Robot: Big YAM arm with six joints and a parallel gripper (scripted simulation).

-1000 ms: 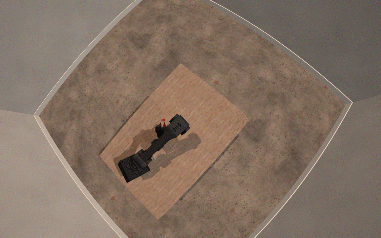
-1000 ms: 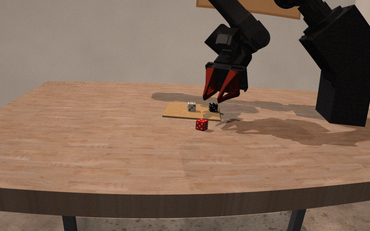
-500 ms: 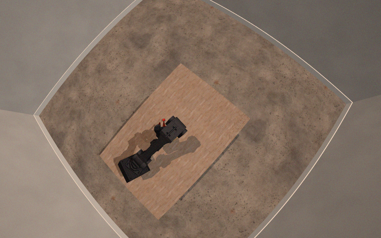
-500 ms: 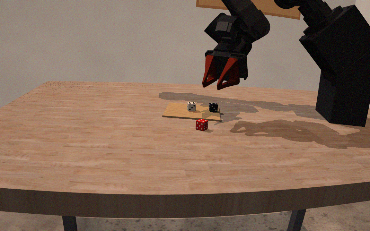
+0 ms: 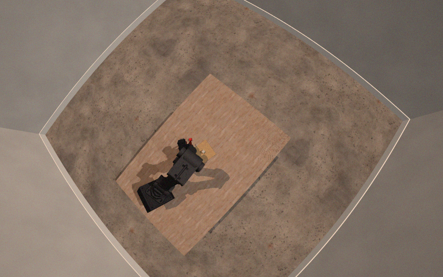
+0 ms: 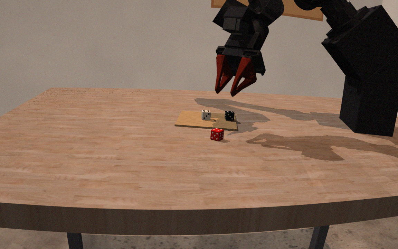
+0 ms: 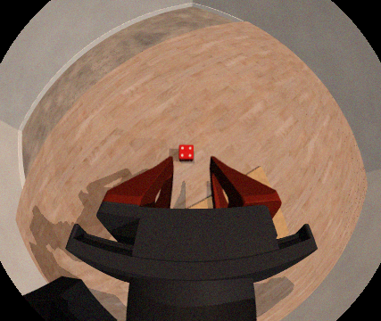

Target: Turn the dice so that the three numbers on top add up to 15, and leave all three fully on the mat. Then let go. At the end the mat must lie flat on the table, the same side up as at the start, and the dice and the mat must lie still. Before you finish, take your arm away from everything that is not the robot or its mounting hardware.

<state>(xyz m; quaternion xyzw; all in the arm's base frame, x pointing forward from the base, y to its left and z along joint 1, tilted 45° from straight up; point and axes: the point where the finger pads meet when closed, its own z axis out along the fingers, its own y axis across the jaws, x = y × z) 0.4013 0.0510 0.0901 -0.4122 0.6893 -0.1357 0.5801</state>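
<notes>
The pincer [image 6: 224, 94] [image 7: 191, 162] hangs above the table [image 5: 230, 113] [image 6: 107, 167] [image 7: 226, 89], parted partway with nothing in its grip; the red die [image 5: 190, 139] [image 6: 216, 135] [image 7: 186, 152] sits off the mat [image 5: 210, 151] [image 6: 189, 119] [image 7: 280, 222], four upward; the white die [image 5: 202, 151] [image 6: 206, 115] and black die [image 6: 229, 115] rest on it.

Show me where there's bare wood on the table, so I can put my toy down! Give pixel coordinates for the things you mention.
There's bare wood left of the yellow mat [image 5: 209, 147] [image 6: 191, 120] in the exterior view, and between the red die [image 5: 190, 139] [image 6: 216, 135] [image 7: 186, 152] and the near table edge. It's crowded where the white die [image 5: 203, 151] [image 6: 206, 115] and black die [image 6: 229, 115] sit, under the gripper [image 6: 224, 94] [image 7: 191, 162].
</notes>
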